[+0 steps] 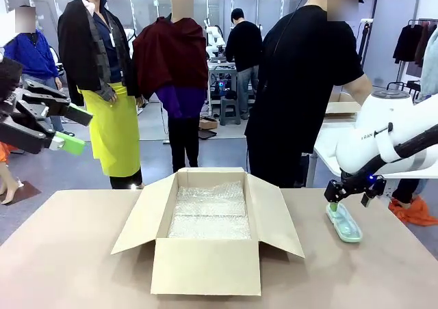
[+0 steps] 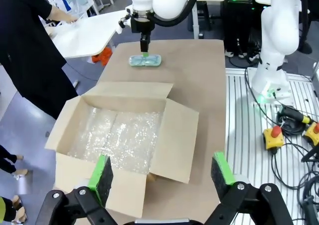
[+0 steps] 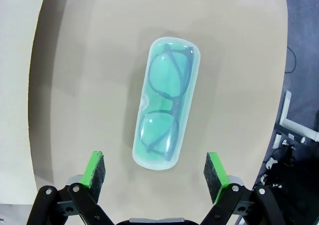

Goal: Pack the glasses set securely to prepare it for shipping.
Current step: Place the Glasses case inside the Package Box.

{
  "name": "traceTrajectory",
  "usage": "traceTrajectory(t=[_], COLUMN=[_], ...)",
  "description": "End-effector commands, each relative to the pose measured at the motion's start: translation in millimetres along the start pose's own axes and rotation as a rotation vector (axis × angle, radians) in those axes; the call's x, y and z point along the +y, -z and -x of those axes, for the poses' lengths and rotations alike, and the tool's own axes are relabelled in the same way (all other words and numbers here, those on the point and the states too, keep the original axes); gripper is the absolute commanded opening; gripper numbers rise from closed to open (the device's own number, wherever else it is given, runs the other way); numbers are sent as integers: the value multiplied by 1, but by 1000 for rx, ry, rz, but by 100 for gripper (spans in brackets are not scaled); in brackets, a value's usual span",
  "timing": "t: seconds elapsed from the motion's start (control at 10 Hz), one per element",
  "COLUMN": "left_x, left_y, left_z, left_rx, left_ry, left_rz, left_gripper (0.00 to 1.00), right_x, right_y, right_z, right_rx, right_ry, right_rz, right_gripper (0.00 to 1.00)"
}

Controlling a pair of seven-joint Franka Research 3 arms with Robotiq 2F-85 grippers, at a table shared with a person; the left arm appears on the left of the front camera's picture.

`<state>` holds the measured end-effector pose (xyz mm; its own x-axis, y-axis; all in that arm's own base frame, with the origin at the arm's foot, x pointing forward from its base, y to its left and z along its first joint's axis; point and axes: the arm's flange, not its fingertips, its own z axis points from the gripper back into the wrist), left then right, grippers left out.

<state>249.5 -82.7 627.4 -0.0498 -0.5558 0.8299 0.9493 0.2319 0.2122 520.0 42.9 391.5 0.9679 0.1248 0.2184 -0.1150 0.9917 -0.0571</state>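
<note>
While the right arm reached down at the robot's right end of the counter, its pincer hung right over the mint-green glasses pack, and what a close hover that was! The two green pads stood spread wide apart, released, with nothing clamped between them. From the right wrist view, the pack lay flat on the brown surface, dark frames showing clearly through the clear lid, its near end sitting in the gap between the two pads. Neither pad actually touched the pack.

Over in the middle sat the cardboard box, all four flaps folded out and open to the ceiling. A sheet of bubble wrap covered its floor, and nothing else lay inside. The pack rested well apart from the box, out on the robot's right side, with bare counter between the two.

Up on the robot's left, the left pincer was held high off the counter, jaws gaping, released and gripping nothing at all. Its wrist camera looked down across the open box, with the pack and the right arm beyond it at the far end.

A person in a black shirt stood at the far side of the counter, turned away toward a white table behind.
</note>
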Motion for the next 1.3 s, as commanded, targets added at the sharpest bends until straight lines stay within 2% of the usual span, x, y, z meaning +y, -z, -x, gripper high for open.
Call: traceTrajectory(t=[0.0, 0.5, 1.2], left_x=[3, 3, 3], left_y=[15, 15, 15], left_z=[-1, -1, -1], left_rx=[24, 24, 24], left_ry=[15, 15, 15], left_rz=[16, 16, 16], left_gripper=[100, 100, 100], right_x=[2, -12, -13], right_y=[2, 52, 86], right_z=[-4, -17, -28], right_rx=[27, 24, 72], right_ry=[29, 72, 102], right_rz=[32, 0, -54], right_gripper=[100, 100, 100])
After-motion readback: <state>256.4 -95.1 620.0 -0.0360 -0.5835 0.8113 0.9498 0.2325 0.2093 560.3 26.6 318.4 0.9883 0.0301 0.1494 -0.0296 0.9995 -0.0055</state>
